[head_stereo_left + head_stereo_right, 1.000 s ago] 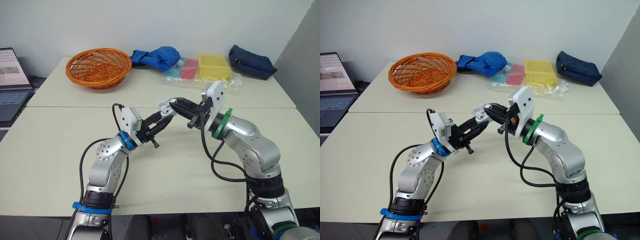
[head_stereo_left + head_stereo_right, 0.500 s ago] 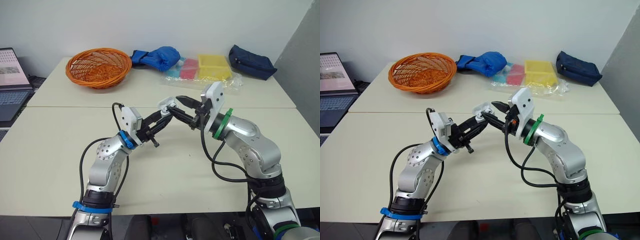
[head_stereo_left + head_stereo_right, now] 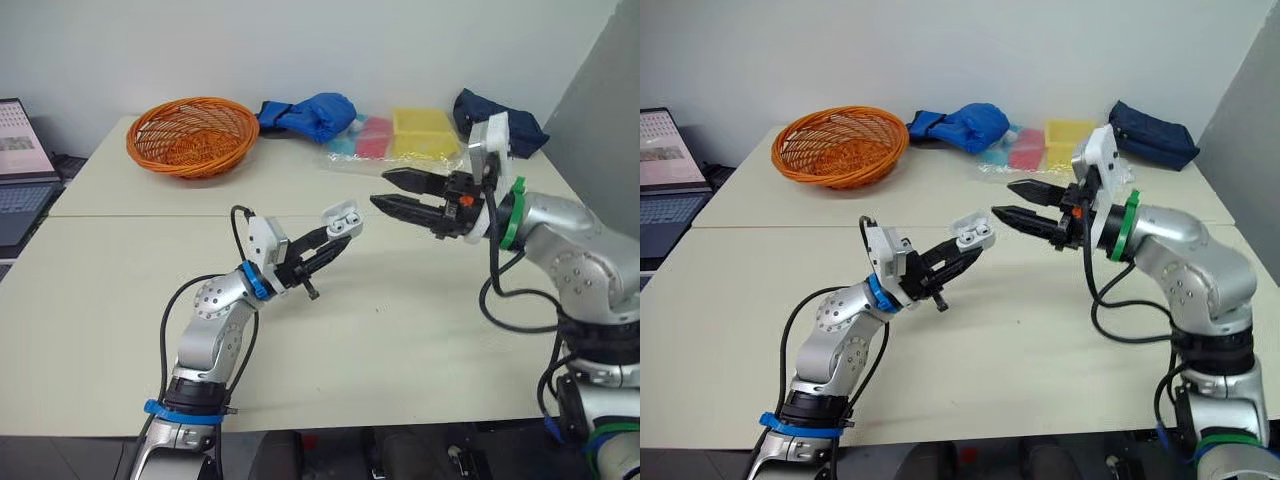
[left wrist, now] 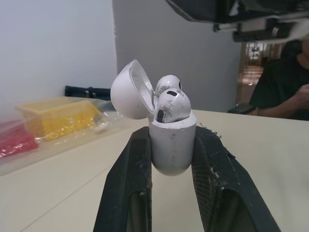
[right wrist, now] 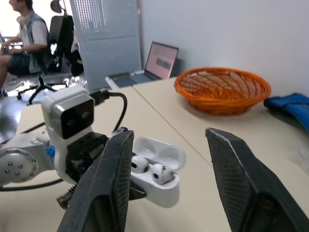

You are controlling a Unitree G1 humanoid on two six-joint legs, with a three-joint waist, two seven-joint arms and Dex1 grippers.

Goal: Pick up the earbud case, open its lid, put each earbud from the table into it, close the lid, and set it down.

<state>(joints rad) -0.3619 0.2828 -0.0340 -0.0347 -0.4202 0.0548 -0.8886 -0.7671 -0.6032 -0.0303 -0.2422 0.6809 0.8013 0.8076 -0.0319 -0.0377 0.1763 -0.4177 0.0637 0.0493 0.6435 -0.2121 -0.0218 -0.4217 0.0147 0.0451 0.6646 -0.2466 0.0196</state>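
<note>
Here the left gripper is clamped on the lower body of the white earbud case, one black finger pressed against each side. It holds the case raised off the table, over the middle of the near surface. The case's lid is hinged back and stands open. Two white earbuds sit in the case with their rounded heads poking above its rim; they seem to be seated in their wells, though the wrist view does not show how deep they go.

The right gripper hangs in the air to the robot's right of the case, its two fingers spread wide and holding nothing. The fingertips point toward the case, near it but not touching it.

Along the far part of the table, well apart from both grippers, stands an orange wicker basket toward the left. A blue fabric bundle lies beside it, then a clear plastic bag with a yellow box inside, and a dark navy pouch at the right end. An open laptop sits off the table's left edge. A person in a dark shirt is seated in the background of the left wrist view.
</note>
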